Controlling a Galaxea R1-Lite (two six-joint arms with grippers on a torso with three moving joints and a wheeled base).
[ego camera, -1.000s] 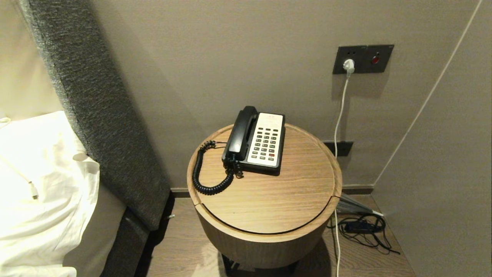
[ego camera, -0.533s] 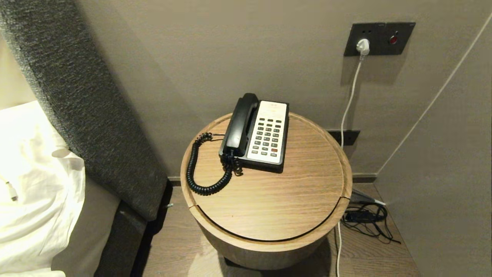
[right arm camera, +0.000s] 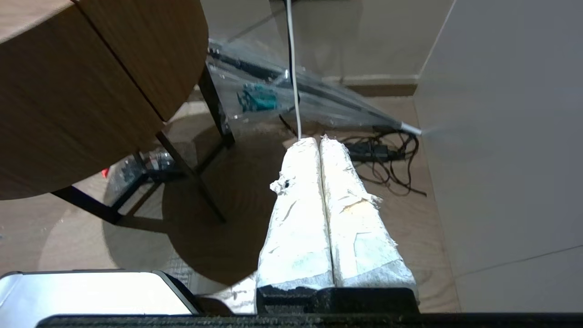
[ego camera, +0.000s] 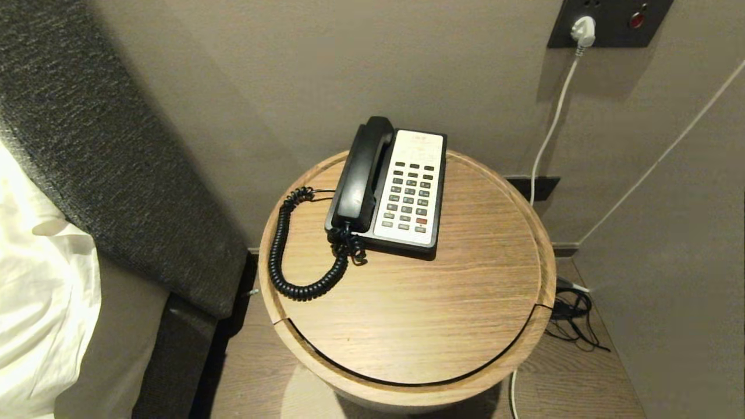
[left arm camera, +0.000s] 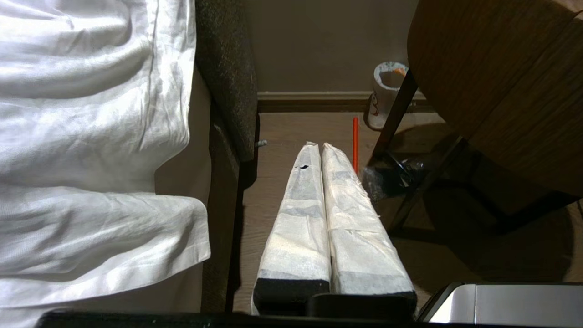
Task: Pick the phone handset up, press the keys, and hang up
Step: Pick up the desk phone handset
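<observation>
The black phone handset (ego camera: 361,174) lies in its cradle on the left side of the phone base, on a round wooden bedside table (ego camera: 407,314). Its coiled cord (ego camera: 291,256) loops over the tabletop to the left. The keys (ego camera: 408,195) form a dark grid with one red button on the white faceplate. Neither arm shows in the head view. My left gripper (left arm camera: 320,146) hangs shut and empty low beside the bed, left of the table. My right gripper (right arm camera: 319,139) hangs shut and empty over the floor, right of the table.
A padded grey headboard (ego camera: 105,151) and white bedding (ego camera: 41,291) stand to the left. A white cable (ego camera: 553,122) runs down from a wall socket (ego camera: 611,20), with black cables (ego camera: 573,317) on the floor. A paper cup (left arm camera: 387,93) and table legs (left arm camera: 396,118) sit under the table.
The head camera has moved closer and lower over the table, so the phone looks larger and the socket has slid to the top edge. The phone itself has not moved.
</observation>
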